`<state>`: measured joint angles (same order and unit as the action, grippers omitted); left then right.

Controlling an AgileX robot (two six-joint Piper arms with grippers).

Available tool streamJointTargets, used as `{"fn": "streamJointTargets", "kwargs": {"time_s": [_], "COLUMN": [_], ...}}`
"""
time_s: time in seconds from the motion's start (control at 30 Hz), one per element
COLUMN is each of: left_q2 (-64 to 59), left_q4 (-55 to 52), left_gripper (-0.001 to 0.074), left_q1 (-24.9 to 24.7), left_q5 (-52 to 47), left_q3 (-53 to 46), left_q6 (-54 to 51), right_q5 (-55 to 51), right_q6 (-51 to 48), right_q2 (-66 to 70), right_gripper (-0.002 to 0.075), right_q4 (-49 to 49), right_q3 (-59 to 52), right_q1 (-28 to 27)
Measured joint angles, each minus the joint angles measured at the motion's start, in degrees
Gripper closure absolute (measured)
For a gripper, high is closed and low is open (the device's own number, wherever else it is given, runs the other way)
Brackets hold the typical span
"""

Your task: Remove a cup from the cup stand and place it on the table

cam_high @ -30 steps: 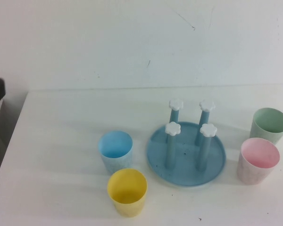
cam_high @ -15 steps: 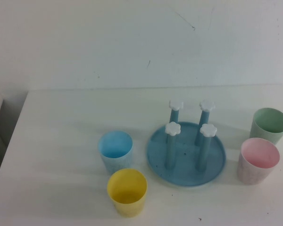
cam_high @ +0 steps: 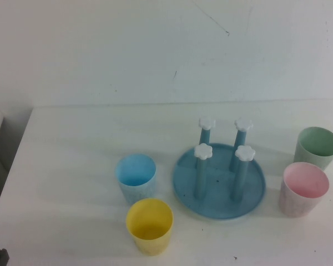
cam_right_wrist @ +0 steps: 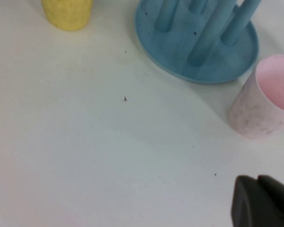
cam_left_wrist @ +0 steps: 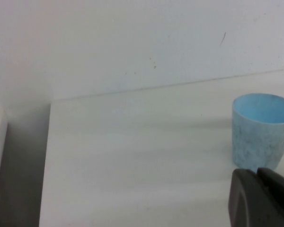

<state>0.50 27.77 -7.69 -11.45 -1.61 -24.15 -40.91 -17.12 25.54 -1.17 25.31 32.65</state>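
At lower centre of the surface [cam_high: 72, 144], yellow cup [cam_high: 150, 225] stands upright off the stand [cam_high: 219, 180]. Left pincer [cam_left_wrist: 262, 198] and right pincer [cam_right_wrist: 262, 201] at frame corners, both closed, empty.

We see a bare test bench: a white table [cam_high: 72, 166] against a blank white wall [cam_high: 127, 50].

The cup [cam_high: 150, 225] stands on the table [cam_high: 72, 166] — beside the cup stand [cam_high: 219, 180].
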Motion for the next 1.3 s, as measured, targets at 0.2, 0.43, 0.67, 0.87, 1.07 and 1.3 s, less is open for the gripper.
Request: {"fn": "streamJointTargets", "kwargs": {"time_s": [0.2, 0.43, 0.67, 0.87, 1.07, 1.3], "left_q2": [0.0, 0.0, 0.0, 0.0, 0.0, 0.0], "left_q4": [-11.4, -21.7, -21.7, -21.6, -21.6, -21.6], "left_gripper": [0.0737, 0.0737, 0.0737, 0.0737, 0.0737, 0.0737], "left_q1": [0.0, 0.0, 0.0, 0.0, 0.0, 0.0], "left_q5": [-0.1, -5.0, -6.3, -6.3, -6.3, -6.3], "left_q3": [0.0, 0.0, 0.0, 0.0, 0.0, 0.0], "left_q6": [12.4, 25.7, 25.9, 26.0, 26.1, 26.1], "right_q5": [0.0, 0.0, 0.1, 0.1, 0.1, 0.1], "right_q6": [0.0, 0.0, 0.0, 0.0, 0.0, 0.0], "right_q2": [0.0, 0.0, 0.0, 0.0, 0.0, 0.0], "right_gripper": [0.0727, 0.0727, 0.0727, 0.0727, 0.0727, 0.0727], "right_q4": [0.0, 0.0, 0.0, -0.1, -0.1, -0.1], "right_q3": [0.0, 0.0, 0.0, 0.0, 0.0, 0.0], "right_q1": [0.0, 0.0, 0.0, 0.0, 0.0, 0.0]}}
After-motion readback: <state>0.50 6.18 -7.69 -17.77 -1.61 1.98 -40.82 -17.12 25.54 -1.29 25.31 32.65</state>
